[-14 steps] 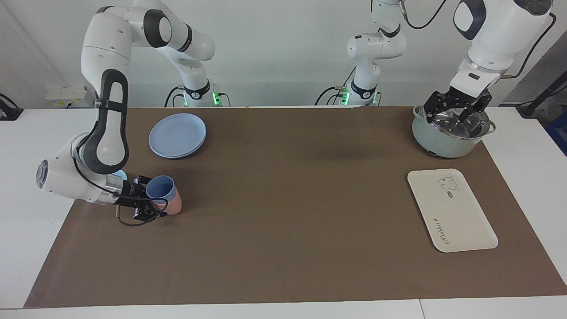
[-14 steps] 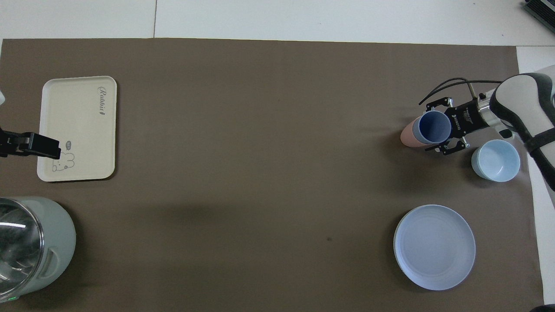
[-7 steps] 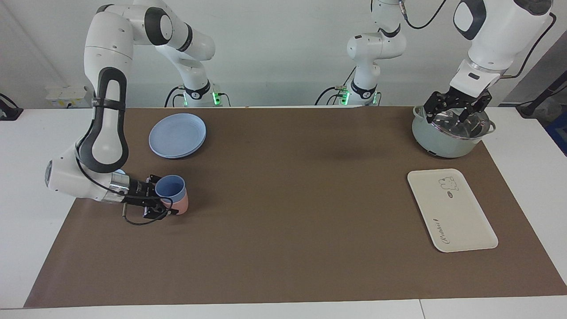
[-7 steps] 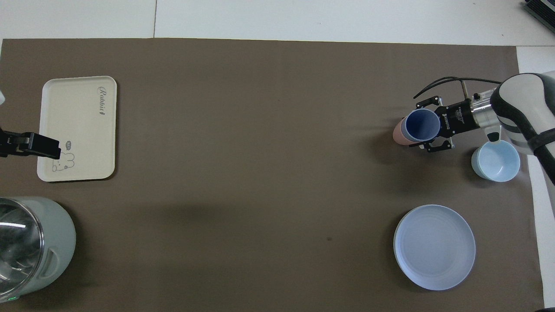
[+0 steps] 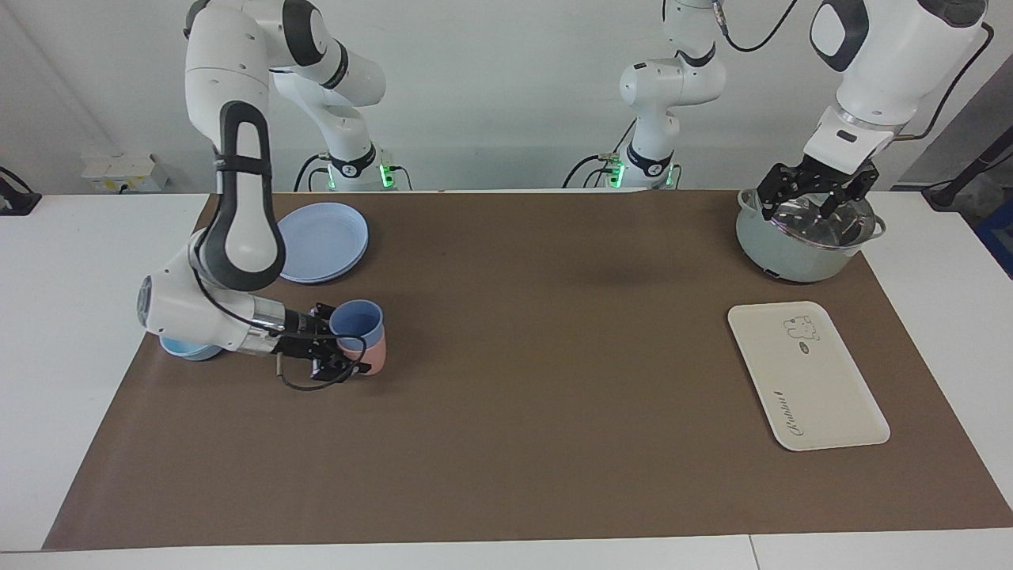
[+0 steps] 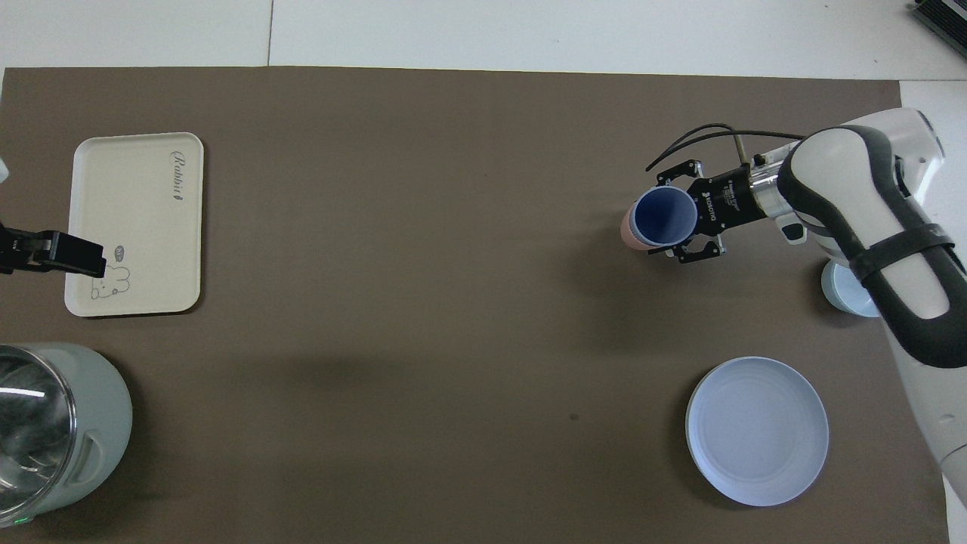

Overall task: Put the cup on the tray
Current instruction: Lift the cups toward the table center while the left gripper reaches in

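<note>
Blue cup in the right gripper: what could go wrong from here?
1. The medium-blue plastic tumbler sits nested in a pink cup of the same shape; the right gripper, shut on the stack, may deliver both cups.
2. The cream-white rectangular tray lies at the left arm's end of the table, so the carry is long.
3. The left gripper waits open over the pale-green pot, near the tray.

Two cups — one blue (image 5: pixel 357 320), one pink (image 5: pixel 375 356) — one tray (image 5: pixel 807 377), plate (image 5: pixel 320 241), bowl (image 5: pixel 184 349), pot (image 5: pixel 803 237)

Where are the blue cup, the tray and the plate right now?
blue cup (image 5: pixel 356 320): facing view, on its rim and upper wall.
tray (image 5: pixel 823 388): facing view, on its bare middle.
plate (image 6: pixel 756 431): overhead view, on its centre.
</note>
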Controlling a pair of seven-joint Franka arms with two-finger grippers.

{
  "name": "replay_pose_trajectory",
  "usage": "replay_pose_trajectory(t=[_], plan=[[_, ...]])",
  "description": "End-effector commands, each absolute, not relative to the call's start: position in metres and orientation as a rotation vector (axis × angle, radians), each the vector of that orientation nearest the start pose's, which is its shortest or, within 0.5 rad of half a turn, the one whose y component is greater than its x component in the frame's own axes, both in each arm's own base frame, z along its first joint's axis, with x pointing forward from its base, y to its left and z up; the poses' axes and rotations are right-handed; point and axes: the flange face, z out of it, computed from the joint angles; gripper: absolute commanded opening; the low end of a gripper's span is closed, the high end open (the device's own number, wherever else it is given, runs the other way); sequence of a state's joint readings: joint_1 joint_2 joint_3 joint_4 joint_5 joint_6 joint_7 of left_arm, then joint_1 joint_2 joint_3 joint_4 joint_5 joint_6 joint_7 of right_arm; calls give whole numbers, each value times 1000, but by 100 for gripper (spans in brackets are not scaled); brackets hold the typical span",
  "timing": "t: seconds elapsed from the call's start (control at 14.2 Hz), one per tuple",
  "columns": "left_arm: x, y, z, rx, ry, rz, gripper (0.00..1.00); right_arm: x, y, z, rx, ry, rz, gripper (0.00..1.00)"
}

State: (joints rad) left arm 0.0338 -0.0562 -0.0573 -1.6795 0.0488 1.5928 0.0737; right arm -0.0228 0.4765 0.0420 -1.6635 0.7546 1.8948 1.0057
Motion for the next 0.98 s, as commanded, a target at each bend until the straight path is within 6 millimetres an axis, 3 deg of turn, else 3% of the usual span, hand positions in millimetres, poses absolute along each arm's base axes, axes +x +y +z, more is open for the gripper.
replay_pose_trajectory(t=[0.0, 0.35, 0.49, 0.63, 0.7, 0.91], plan=[[529, -5, 608, -3066, 161, 60, 100, 644, 123, 355, -1974, 1643, 686, 0], [530, -22, 611, -3081, 197, 25, 100, 634, 236, 380, -1924, 1724, 557, 0], [534, -37, 614, -3192, 134, -35, 100, 627, 269, 389, -1931, 1720, 549, 0], [536, -77, 616, -3268, -39, -102, 100, 619, 293, 393, -1942, 1715, 528, 0], [535, -108, 614, -3277, -100, -146, 100, 613, 307, 394, -1948, 1710, 529, 0], [510, -184, 587, -3353, -375, -279, 100, 603, 336, 404, -1986, 1728, 489, 0]])
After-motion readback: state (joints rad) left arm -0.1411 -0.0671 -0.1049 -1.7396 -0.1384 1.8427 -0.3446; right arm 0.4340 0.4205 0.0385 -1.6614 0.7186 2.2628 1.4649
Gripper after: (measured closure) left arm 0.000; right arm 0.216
